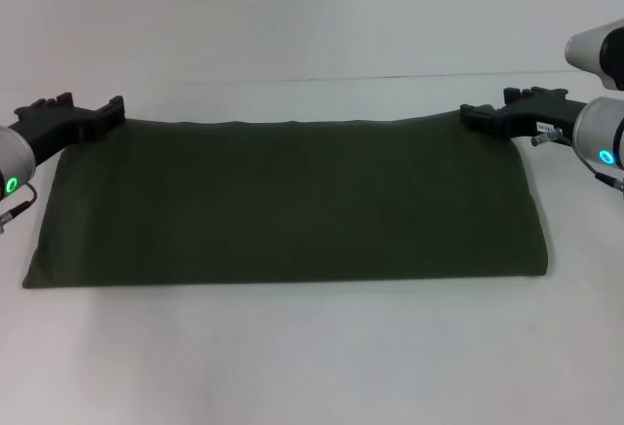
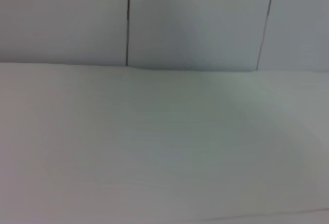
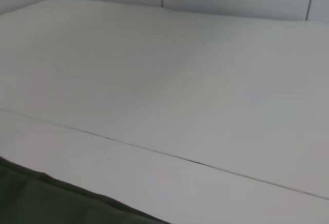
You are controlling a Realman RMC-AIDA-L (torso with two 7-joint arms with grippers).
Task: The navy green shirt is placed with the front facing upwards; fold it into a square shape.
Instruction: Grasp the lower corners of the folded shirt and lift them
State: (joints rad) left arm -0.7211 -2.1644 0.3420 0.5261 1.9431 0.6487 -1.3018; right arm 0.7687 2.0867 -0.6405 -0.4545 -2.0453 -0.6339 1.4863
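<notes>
The navy green shirt (image 1: 292, 201) is lying as a wide band; left gripper (image 1: 115, 110) and right gripper (image 1: 470, 113) are sitting at its far corners, grip unclear, probably at work on a fold.

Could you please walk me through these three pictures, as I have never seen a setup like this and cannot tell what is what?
It is a two-armed robot folding clothes. The wide picture comes from its head camera, looking down at a white table. On it lies the navy green shirt, already folded into a wide band, plain side up. The left gripper and right gripper sit at the band's two far corners; whether their jaws pinch the cloth cannot be told. The other two pictures come from wrist cameras: the left shows only table and wall, the right shows table and an edge of the shirt.
</notes>
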